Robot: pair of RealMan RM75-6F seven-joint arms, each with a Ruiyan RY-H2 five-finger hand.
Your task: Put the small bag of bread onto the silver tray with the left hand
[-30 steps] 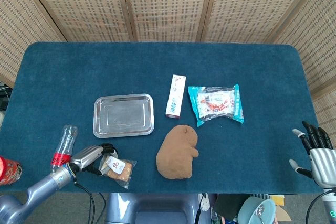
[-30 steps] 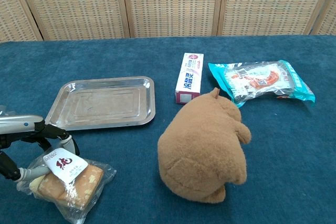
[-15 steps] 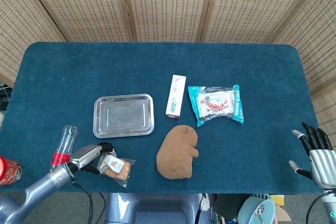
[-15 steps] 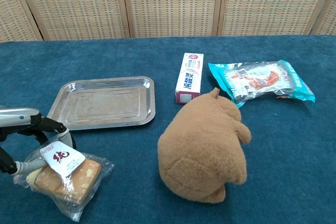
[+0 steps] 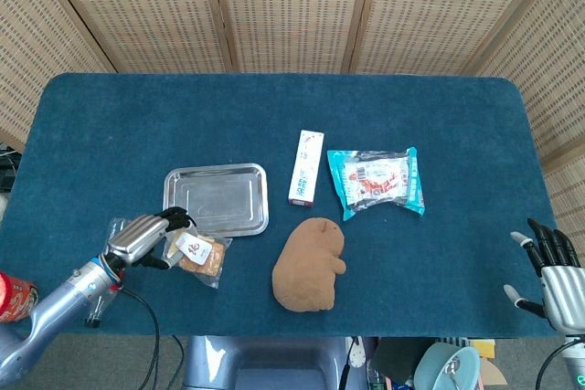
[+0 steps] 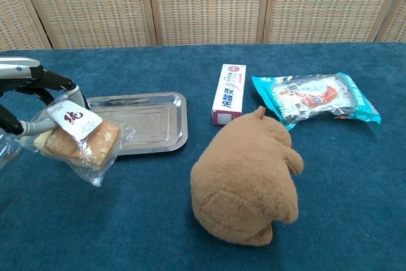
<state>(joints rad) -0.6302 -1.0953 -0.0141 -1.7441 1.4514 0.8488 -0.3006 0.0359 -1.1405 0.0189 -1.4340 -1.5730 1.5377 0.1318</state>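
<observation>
While the carry step is in hand, items run left to right as follows.

Can (image 5: pixel 14 296): red, at the table's left edge, only partly in frame.

Bottle (image 5: pixel 117 230): clear plastic, mostly hidden behind the left hand; how it lies cannot be told.

Left hand (image 5: pixel 139 237): fingers closed on the top of the bread bag, holding it off the cloth.

Bread bag (image 6: pixel 77 139): clear wrapper, white label, toast-coloured slices. In the chest view it hangs tilted, just in front of the tray's near-left corner, apparently not yet over it.

Tray (image 5: pixel 219 184): silver, flat on the blue table (image 5: pixel 274 116), nothing in it.

Box (image 5: pixel 305 166): white, long, lying right of the tray.

Plush (image 5: pixel 309 264): brown, near the front edge, well apart from the tray.

Snack pack (image 5: pixel 377 180): teal-edged, right of the box.

Right hand (image 5: pixel 552 267): near the front right corner, fingers spread, holding nothing.

Step judged: lift done, transfer under way. Next move calls for taking the bag forward and slightly right until it is over the tray's middle, lowering it, then loosening the fingers.
</observation>
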